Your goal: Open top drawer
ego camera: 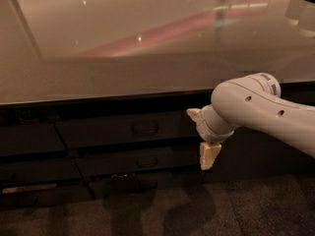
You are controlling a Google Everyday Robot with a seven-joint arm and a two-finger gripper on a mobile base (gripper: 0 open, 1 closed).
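Dim, warm-tinted shot. Countertop [147, 77] takes soft overhead glare: a pinkish streak and a few specular dots. The fronts under it sit in deep shadow, and the top drawer [123, 129] is barely readable. Gripper [203, 140], right of centre in front of the drawers, is the brightest thing. Soft blotchy shadows on floor [261, 205]. Blocky noise in the darks.
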